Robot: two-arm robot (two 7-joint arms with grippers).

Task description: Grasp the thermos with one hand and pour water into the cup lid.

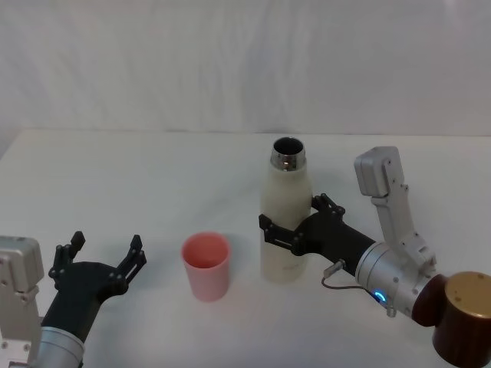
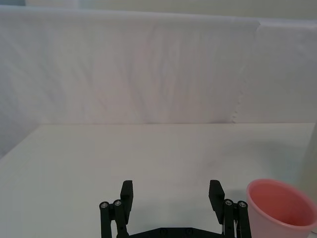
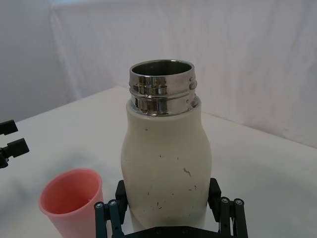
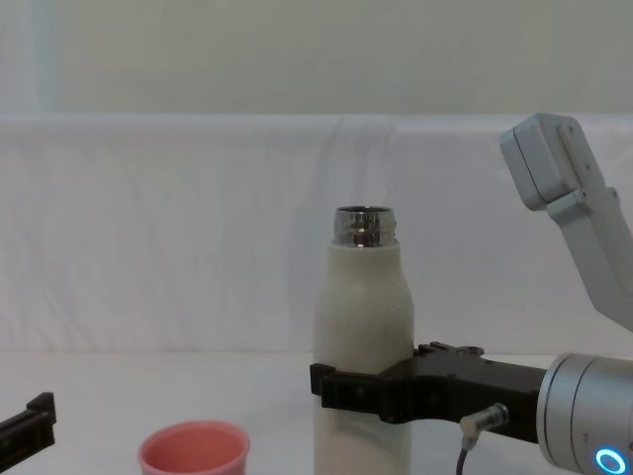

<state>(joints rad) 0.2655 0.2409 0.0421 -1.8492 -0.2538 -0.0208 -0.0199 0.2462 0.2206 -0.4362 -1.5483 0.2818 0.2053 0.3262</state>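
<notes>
The cream-white thermos [image 1: 288, 192] stands upright on the white table, its steel neck open at the top. My right gripper [image 1: 291, 216] reaches in from the right, its black fingers open on both sides of the bottle's lower body, as the right wrist view [image 3: 167, 198] and chest view [image 4: 371, 381] show. The pink cup lid [image 1: 205, 264] stands just left of the thermos [image 3: 166, 148], mouth up. My left gripper [image 1: 107, 244] rests open near the table's front left, left of the cup lid [image 2: 280, 208], with nothing between its fingers [image 2: 127, 191].
A white cloth backdrop [image 4: 198, 228] rises behind the table. The right arm's grey wrist camera [image 1: 383, 192] stands up to the right of the thermos. Bare table surface [image 1: 153, 176] lies behind and to the left of the cup lid.
</notes>
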